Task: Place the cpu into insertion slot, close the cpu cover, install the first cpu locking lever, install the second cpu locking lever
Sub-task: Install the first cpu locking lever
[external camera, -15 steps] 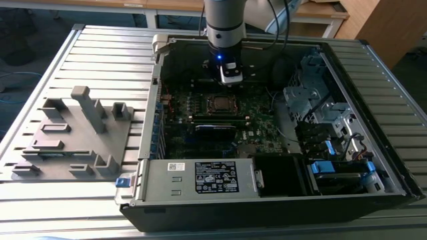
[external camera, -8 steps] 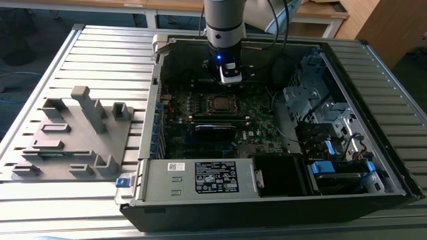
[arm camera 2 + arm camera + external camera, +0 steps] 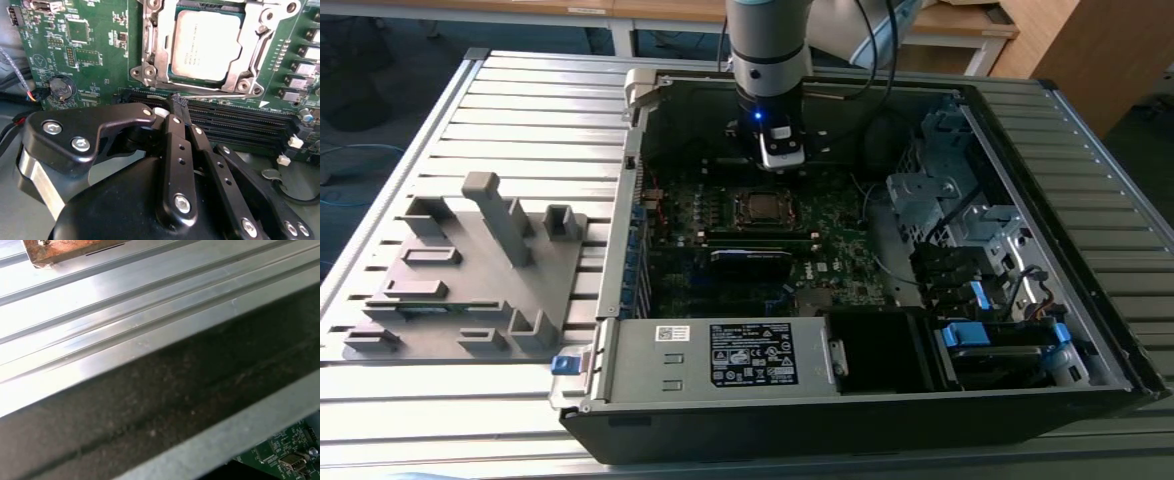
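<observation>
The cpu [image 3: 207,45] is seated in the insertion slot [image 3: 200,84], w/ the cpu cover [image 3: 162,50] laid flat over it. The gripper [image 3: 179,101] is closed, tips approx. at the socket edge nearest them. A thin locking lever [image 3: 220,96] is laid along this edge; whether it is pinched cannot be told.
</observation>
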